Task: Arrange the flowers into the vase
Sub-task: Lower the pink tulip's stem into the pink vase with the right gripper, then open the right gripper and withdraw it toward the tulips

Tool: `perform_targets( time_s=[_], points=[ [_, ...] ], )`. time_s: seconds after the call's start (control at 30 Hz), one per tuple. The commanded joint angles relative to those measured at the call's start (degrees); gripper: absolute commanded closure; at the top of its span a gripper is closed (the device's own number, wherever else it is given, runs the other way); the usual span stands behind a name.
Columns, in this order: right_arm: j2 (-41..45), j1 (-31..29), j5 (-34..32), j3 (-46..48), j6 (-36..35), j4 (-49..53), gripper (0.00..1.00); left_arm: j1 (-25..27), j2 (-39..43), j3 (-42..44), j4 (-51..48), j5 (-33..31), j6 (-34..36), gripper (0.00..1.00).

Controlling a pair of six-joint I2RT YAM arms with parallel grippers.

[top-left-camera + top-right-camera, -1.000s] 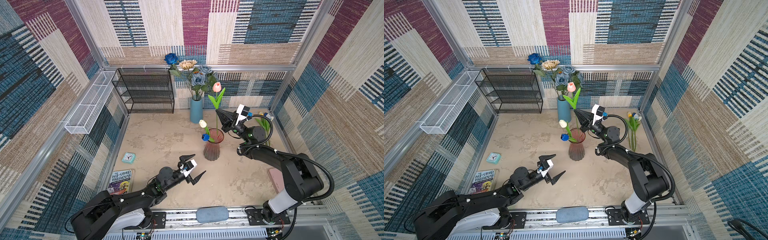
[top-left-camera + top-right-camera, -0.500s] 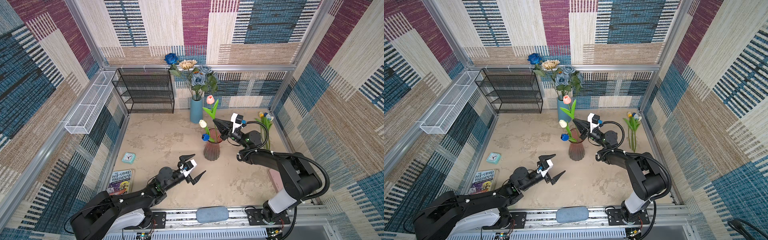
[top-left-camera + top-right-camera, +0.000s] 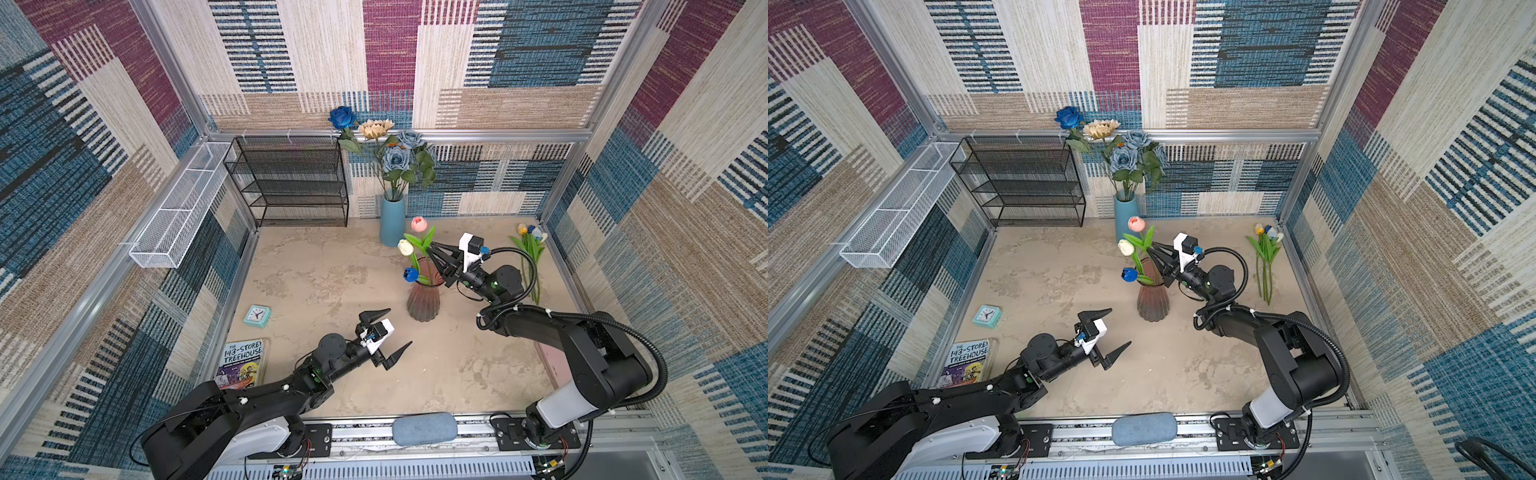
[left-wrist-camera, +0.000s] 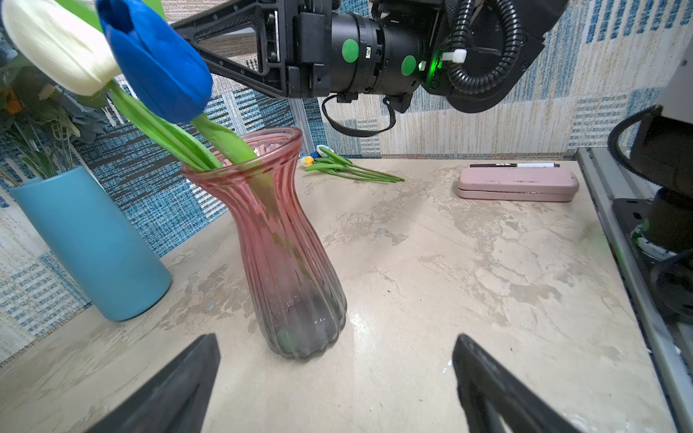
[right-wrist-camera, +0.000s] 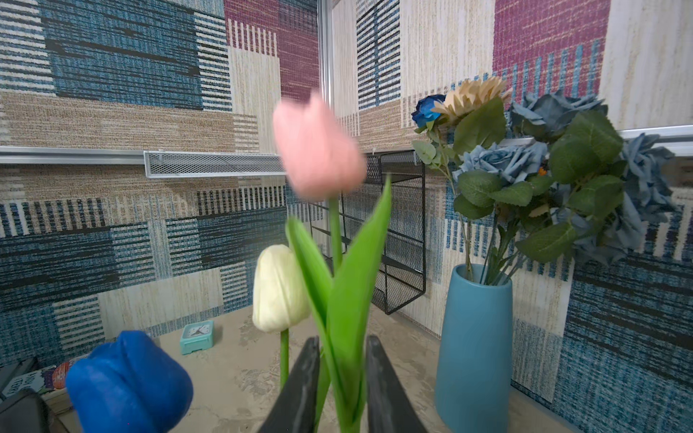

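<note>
Crowding the vase (image 3: 423, 301): white tulip (image 3: 405, 247), blue tulip (image 3: 410, 274), right gripper (image 3: 434, 254)

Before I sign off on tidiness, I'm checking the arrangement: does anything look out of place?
Yes. A small bunch of tulips lies flat on the table by the far right corner, outside the pink vase. In the vase, the blue tulip droops low over the rim.
</note>
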State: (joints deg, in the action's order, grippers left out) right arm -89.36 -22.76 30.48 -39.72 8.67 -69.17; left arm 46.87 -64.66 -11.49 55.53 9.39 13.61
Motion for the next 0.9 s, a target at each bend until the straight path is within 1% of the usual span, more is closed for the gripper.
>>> perform_targets(
  time_s=[0.0, 0.03, 0.13, 0.3, 0.4, 0.5, 0.6, 0.67, 0.7, 0.73, 0.83, 0.87],
  points=[
    [0.8, -0.1, -1.2, -0.2, -2.3, 2.8, 0.64, 0.0, 0.2, -0.6, 0.7, 0.5, 0.4, 0.0],
    [1.1, 0.0, -1.4, 0.0, -2.6, 3.0, 0.59, 0.0, 0.2, -0.6, 0.6, 0.5, 0.5, 0.0],
    [3.4, -0.1, -2.4, 1.7, -3.2, 2.8, 0.52, 0.0, 0.2, -0.6, 0.6, 0.6, 0.4, 0.0],
    [11.0, -0.1, -7.9, 4.6, -3.4, 4.0, 0.41, 0.0, 0.3, -0.7, 0.4, 0.5, 0.5, 0.0],
    [15.5, -0.1, -12.9, 3.9, -4.2, 9.1, 0.39, 0.0, 0.3, -0.7, 0.6, 0.7, 0.4, 0.0],
    [19.5, -0.1, -18.5, 3.7, -5.7, 12.4, 0.35, 0.0, 0.8, -0.4, 0.6, 0.8, 0.0, 0.0],
    [22.6, 0.3, -26.5, 3.5, -7.3, 15.6, 0.31, 0.0, 1.1, -0.4, 0.6, 0.5, 0.0, 0.0],
    [23.5, 2.6, -31.1, 2.8, -6.5, 18.9, 0.33, 0.0, 1.0, -0.3, 0.7, 0.5, 0.1, 0.0],
    [23.5, 4.5, -31.7, 2.2, -5.2, 21.0, 0.35, 0.0, 1.0, -0.3, 0.7, 0.5, 0.0, 0.0],
    [23.1, 7.5, -31.2, 0.8, -3.1, 23.9, 0.37, 0.0, 1.0, -0.3, 0.7, 0.5, 0.0, 0.0],
    [18.9, 18.0, -29.4, -5.7, 4.9, 38.6, 0.39, 0.0, 1.2, -0.3, 0.7, 0.9, -0.4, 0.0],
    [16.6, 21.2, -28.7, -8.4, 5.9, 43.8, 0.39, 0.0, 1.2, -0.3, 0.6, 0.9, -0.4, 0.0]
  ],
)
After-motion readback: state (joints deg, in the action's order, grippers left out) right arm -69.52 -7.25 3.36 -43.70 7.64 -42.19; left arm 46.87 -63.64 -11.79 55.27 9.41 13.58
